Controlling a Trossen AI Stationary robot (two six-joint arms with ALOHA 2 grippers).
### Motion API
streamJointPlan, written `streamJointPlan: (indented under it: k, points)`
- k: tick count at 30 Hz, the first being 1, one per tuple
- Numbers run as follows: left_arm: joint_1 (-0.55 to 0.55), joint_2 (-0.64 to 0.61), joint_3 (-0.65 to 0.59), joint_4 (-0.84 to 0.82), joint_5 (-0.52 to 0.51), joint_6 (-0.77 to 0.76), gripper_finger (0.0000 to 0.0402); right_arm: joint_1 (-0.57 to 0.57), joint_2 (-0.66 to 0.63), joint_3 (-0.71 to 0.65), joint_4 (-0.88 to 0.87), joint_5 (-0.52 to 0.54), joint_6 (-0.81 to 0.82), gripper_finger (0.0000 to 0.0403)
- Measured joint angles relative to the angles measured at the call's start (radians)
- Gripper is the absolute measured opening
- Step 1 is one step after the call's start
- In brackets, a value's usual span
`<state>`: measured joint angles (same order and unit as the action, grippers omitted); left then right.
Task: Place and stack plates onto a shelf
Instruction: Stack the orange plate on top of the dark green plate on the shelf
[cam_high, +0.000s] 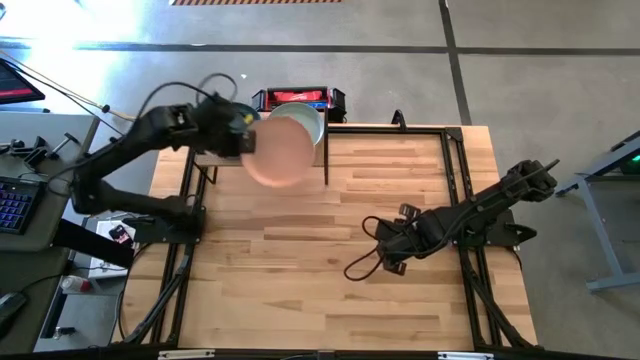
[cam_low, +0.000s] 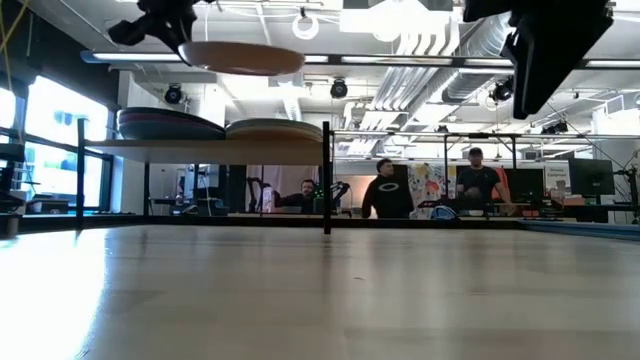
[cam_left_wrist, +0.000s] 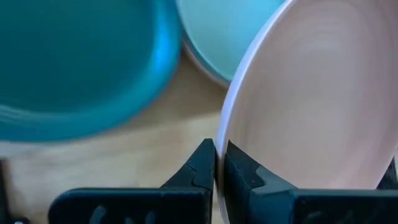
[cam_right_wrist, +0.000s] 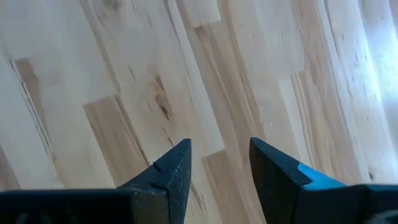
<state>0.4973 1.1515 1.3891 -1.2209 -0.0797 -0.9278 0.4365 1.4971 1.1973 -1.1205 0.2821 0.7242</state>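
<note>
Left gripper (cam_left_wrist: 219, 163) clamps pink plate (cam_high: 277, 155) rim above shelf (cam_low: 200, 148) holding stacked plates (cam_low: 170, 124).

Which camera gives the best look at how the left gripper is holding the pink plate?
The left wrist view: the left gripper pinches the pink plate rim. High view shows it blurred, low view edge-on, right wrist view not at all.
</note>
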Motion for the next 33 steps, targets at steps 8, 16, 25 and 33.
streamJointPlan:
  k: [8, 16, 25, 33]
  points:
    - [0.252, -0.020, 0.000, -0.002, -0.046, 0.092, 0.0004, -0.050, 0.000, 0.000, 0.046, 0.002, 0.000, 0.0140]
    - [0.441, -0.020, 0.000, -0.051, -0.043, 0.119, 0.0005, -0.079, 0.000, 0.000, 0.066, 0.002, 0.000, 0.0140]
    - [0.547, -0.021, 0.000, -0.199, -0.064, 0.076, 0.0005, -0.090, 0.000, 0.000, 0.101, 0.000, -0.007, 0.0140]
    - [0.580, -0.006, 0.000, -0.205, -0.065, 0.055, 0.0005, -0.090, 0.000, 0.000, 0.101, -0.001, -0.002, 0.0140]
